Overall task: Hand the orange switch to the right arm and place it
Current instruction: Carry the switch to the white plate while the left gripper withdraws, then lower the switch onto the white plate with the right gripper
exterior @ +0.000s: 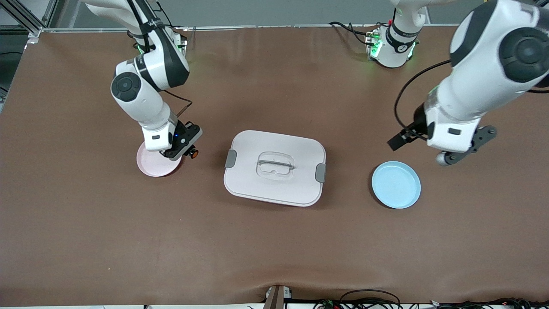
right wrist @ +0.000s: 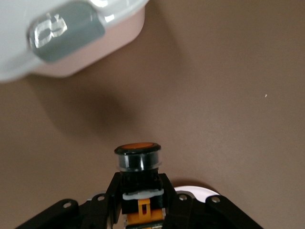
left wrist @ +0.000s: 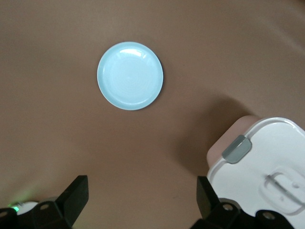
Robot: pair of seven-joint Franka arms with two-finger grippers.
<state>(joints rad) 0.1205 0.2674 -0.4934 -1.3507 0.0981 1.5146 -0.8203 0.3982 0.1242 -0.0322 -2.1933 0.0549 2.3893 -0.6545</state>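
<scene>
Your right end effector (exterior: 187, 151) already has the orange switch (exterior: 194, 152), fingers closed on its black body w/ the orange button end sticking out past the tips. It hangs just over the edge of the pink plate (exterior: 150, 167), at the right arm's end of the surface.

Handling, judged from looks: tiny, rigid, light, prob. smooth plastic, so it could twist or slip if the grip loosens. Keep the hold on the black barrel, not on the orange cap.

Looks: the right wrist view shows a short black cylinder (right wrist: 138, 164), round orange face in a dark ring, clear collar below, orange bit lower between the fingers.

Left end effector (left wrist: 143, 200) is moving, fingers wide apart and holding nothing, over the surface near the blue plate (exterior: 396, 185). The lidded white box (exterior: 275, 167) sits between the plates.
</scene>
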